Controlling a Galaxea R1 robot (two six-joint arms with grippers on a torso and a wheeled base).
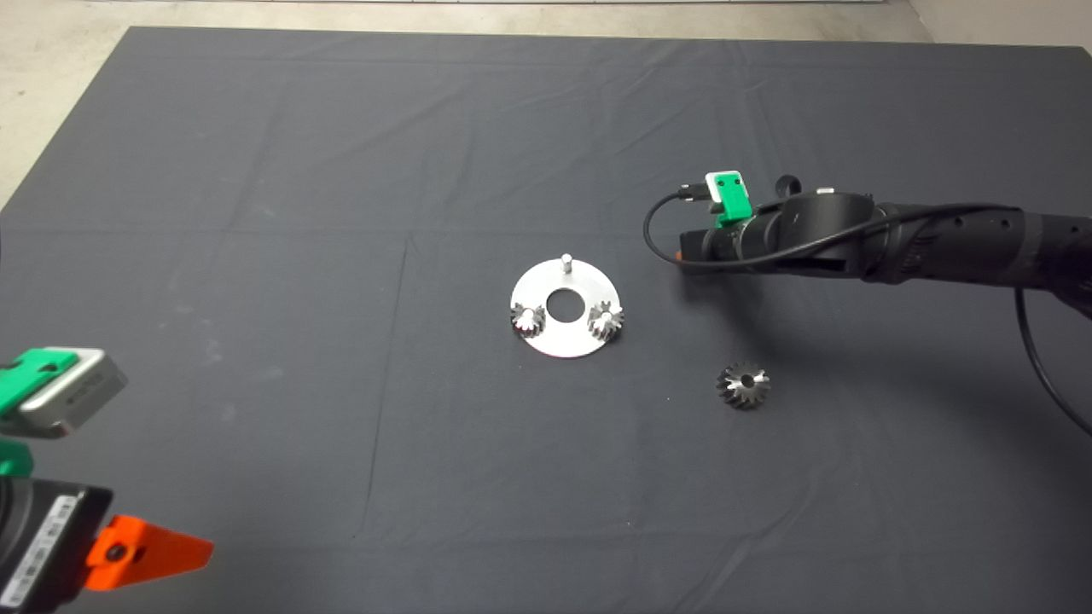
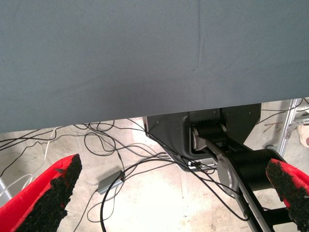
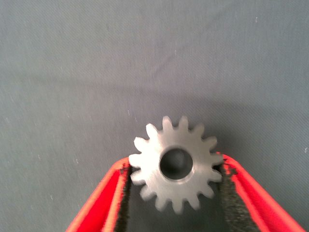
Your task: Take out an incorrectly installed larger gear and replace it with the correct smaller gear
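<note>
While the left gripper [image 2: 174, 193] waits at the near left corner with its jaws wide open and nothing in them, the work is all on the other side.

Near the middle of the surface [image 1: 256, 256] lies a round silver plate [image 1: 559, 345]. Two small bright gears [image 1: 527, 320] sit on pegs on its near half. The third peg [image 1: 565, 262], at the far edge of the plate, stands straight up with nothing on it.

To the right of the plate and a bit nearer lies the larger gear [image 1: 743, 385]. It is off the plate, lying flat, with its hole facing up.

Further right, the right arm [image 1: 853, 234] reaches in. The right gripper [image 3: 175, 166] has its jaws closed on the smaller gear [image 3: 154, 166], pinching its teeth from both sides. The gear's flat face looks at the wrist camera, and only the surface shows behind it, so its hole seems to point down.

The bare peg is to the left of the jaws, near but not under them. I think the gear must go left until its hole is right over the peg, then straight down. This arm is much the nearer one.
</note>
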